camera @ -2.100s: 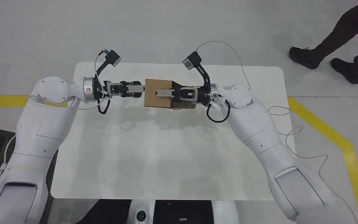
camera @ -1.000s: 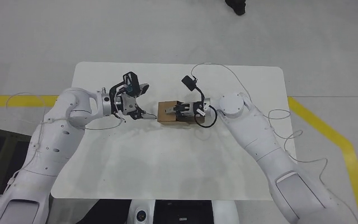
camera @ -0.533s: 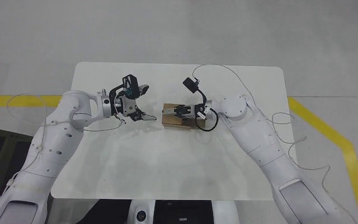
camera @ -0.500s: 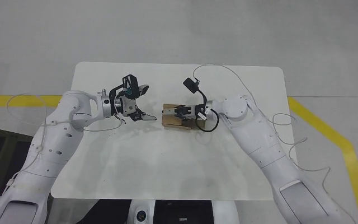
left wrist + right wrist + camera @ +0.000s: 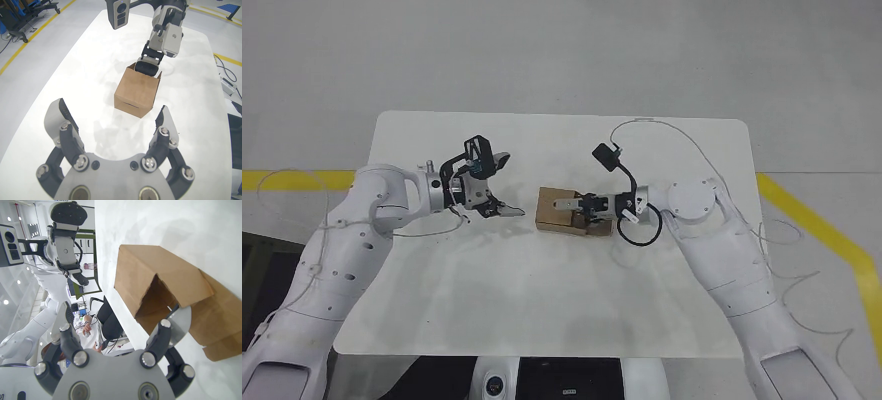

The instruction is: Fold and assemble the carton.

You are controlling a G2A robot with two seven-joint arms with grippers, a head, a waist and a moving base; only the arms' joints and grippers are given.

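The brown cardboard carton (image 5: pixel 560 210) lies on its side, its closed end facing the left fingers (image 5: pixel 56 113) without touching, its open flapped end around one right finger (image 5: pixel 177 318).

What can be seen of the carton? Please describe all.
The carton is plain brown cardboard, lying on its side near the middle of the table. The end facing the open left tool is folded shut, with a slit; the opposite end is open, flaps out. The open right tool has one finger at that opening. The left tool does not touch it.
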